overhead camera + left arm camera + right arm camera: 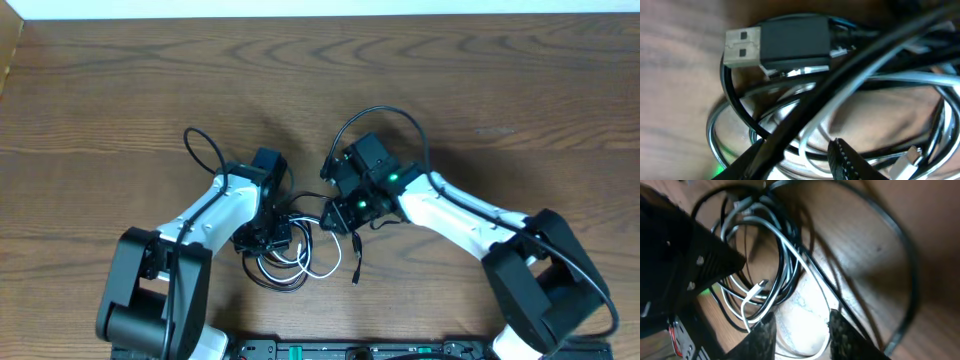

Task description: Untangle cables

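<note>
Left gripper [266, 238]: positioned over the left side of the cables [292, 268], which lie coiled on the table [120, 90] between both arms. One finger [842, 160] is visible above the coil, and the jaws are partly open. Right gripper [801, 324]: jaws stand apart, with the white cable [796, 252] looping through the gap.

The tabletop [120, 90] is brown wood with visible grain and a soft sheen. The black cables [734, 100] and white cable [790, 247] wear smooth, glossy plastic sheaths. The USB plug [742, 46] has a bare, dull-silver metal shell (its housing is smooth black plastic).
</note>
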`<action>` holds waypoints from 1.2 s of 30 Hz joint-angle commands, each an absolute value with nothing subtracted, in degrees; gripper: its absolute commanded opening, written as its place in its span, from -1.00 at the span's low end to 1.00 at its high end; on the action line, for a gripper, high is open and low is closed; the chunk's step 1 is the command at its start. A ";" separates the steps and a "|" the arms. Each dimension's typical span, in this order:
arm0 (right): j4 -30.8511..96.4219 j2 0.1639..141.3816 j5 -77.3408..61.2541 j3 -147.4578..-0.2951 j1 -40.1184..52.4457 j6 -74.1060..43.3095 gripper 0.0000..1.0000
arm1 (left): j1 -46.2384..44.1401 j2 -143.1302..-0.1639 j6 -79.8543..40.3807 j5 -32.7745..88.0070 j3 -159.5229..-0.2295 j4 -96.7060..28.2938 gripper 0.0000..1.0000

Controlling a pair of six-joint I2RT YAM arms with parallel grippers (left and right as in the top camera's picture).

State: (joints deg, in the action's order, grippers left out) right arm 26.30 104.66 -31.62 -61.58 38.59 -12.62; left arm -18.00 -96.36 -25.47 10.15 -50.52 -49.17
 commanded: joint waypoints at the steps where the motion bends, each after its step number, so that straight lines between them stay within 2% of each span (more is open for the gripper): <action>1: 26.13 107.00 -31.66 -62.50 39.77 -14.79 -0.40 | -17.63 -96.99 -25.34 9.28 -50.02 -48.25 -0.18; 6: 24.93 109.47 -27.38 -62.50 40.97 -14.74 -0.32 | -17.63 -96.99 -25.10 7.79 -50.02 -47.16 -0.19; 19: 20.69 113.38 -28.91 -62.50 41.45 -14.70 -0.37 | -17.63 -96.97 -22.72 7.88 -50.02 -46.35 -0.21; 22: 19.44 113.38 -29.08 -62.50 41.47 -14.02 -0.58 | -17.63 -96.97 -22.55 7.90 -50.02 -46.09 -0.21; 24: 19.20 113.38 -29.10 -62.50 41.47 -13.63 -0.92 | -17.63 -96.97 -22.55 7.88 -50.02 -45.95 -0.21; 25: 19.20 113.38 -29.10 -62.50 41.47 -13.63 -0.98 | -17.63 -96.97 -22.52 7.88 -50.02 -46.00 -0.22; 31: 23.68 109.25 -33.36 -62.57 36.62 -5.78 -0.98 | -15.73 -96.16 -23.42 8.99 -50.04 -49.54 -0.28; 36: 27.24 104.53 -51.27 -62.57 33.23 9.67 -0.98 | -14.87 -93.51 -22.09 10.87 -50.04 -50.24 -0.31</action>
State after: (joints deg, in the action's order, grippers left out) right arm 26.04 109.16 -37.36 -62.52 34.79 -3.22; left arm -15.38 -95.96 -23.51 9.13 -50.48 -49.74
